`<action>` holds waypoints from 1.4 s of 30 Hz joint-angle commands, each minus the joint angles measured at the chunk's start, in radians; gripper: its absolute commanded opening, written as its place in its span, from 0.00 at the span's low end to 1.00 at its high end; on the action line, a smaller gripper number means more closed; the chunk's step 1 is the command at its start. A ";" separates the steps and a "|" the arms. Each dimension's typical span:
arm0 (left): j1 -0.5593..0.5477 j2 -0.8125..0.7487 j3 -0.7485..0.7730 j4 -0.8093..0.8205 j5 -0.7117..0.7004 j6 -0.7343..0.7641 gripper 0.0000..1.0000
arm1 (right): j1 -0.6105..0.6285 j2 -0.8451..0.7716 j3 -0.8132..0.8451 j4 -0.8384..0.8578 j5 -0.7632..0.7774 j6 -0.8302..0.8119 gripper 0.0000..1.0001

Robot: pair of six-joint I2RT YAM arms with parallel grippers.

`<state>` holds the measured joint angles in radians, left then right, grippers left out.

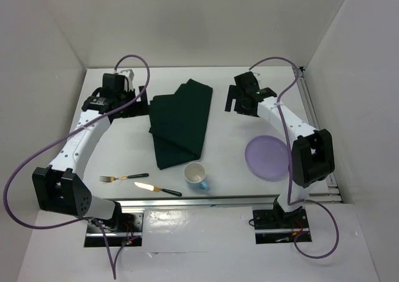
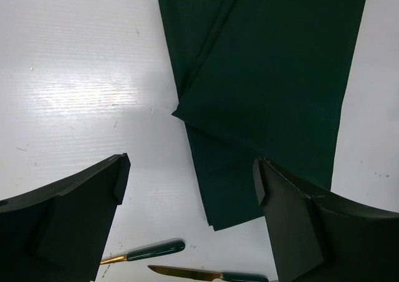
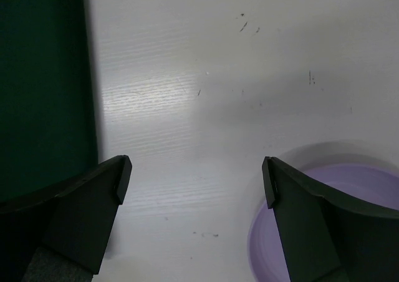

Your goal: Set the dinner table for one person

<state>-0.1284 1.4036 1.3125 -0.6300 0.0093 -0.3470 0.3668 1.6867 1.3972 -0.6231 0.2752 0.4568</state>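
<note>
The white dinner table point(image 1: 124, 151) carries a folded dark green cloth mat point(image 1: 181, 123) at its middle, a lilac plate point(image 1: 268, 158) at the right, a white and blue cup point(image 1: 197, 175) near the front, and a fork point(image 1: 123, 178) and knife point(image 1: 157, 188) with dark green handles at the front left. My left gripper point(image 1: 128, 101) is open and empty, hovering left of the mat point(image 2: 268, 88). My right gripper point(image 1: 239, 100) is open and empty, hovering between the mat point(image 3: 43, 88) and the plate point(image 3: 349, 219). The fork handle point(image 2: 153, 251) and knife point(image 2: 206, 274) show in the left wrist view.
White walls enclose the table at the back and sides. A metal rail point(image 1: 315, 116) runs along the right edge, and another metal rail point(image 1: 212, 201) along the front edge by the arm bases.
</note>
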 commanded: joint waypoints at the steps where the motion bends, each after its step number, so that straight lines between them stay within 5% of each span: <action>1: 0.006 -0.041 -0.002 0.023 0.037 -0.006 1.00 | 0.021 -0.030 0.022 0.005 0.013 0.023 1.00; 12: 0.006 -0.046 -0.093 0.053 0.104 -0.096 0.97 | 0.040 -0.091 -0.009 0.057 -0.030 0.002 1.00; 19: -0.039 0.050 -0.204 0.087 0.155 -0.257 0.89 | 0.049 -0.148 -0.073 0.128 -0.132 -0.039 1.00; 29: -0.070 0.061 -0.404 0.197 0.218 -0.529 0.90 | 0.080 -0.142 -0.060 0.132 -0.192 -0.081 1.00; 42: -0.148 0.112 -0.539 0.325 0.241 -0.627 0.83 | 0.139 -0.090 0.000 0.123 -0.180 -0.081 1.00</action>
<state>-0.2676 1.4876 0.7792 -0.3588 0.2413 -0.9325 0.4728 1.5837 1.3415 -0.5255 0.0902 0.3908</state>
